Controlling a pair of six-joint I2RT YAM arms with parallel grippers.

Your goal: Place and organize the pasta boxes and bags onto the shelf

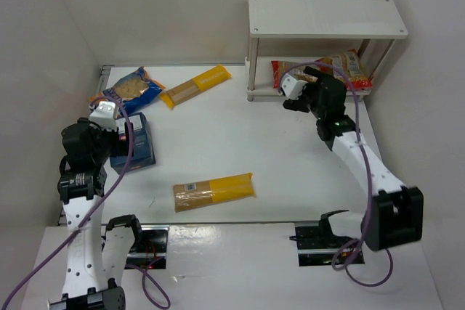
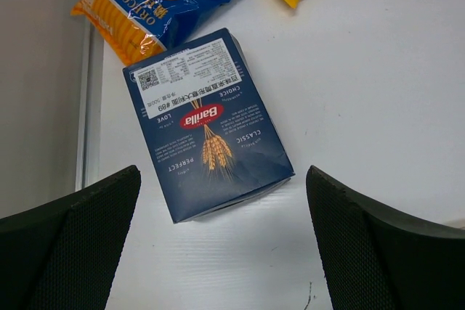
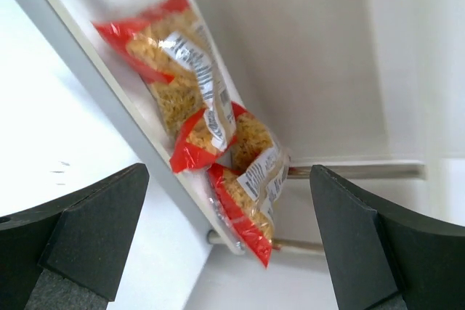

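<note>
Two red-and-yellow bags [image 1: 347, 69] lie on the lower board of the shelf [image 1: 327, 16], upper right; right jaws apart, empty. Dark blue box [image 2: 207, 125], mid-left, lies centred before spread left jaws, long axis skewed.

Left pincer [image 2: 224, 179] and right pincer [image 3: 229, 173] gape wide.

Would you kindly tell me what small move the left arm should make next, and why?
Probably lower the left gripper onto the dark blue Barilla box and close: its jaws stand open above the box, which lies flat on the table, not yet on the shelf.
</note>
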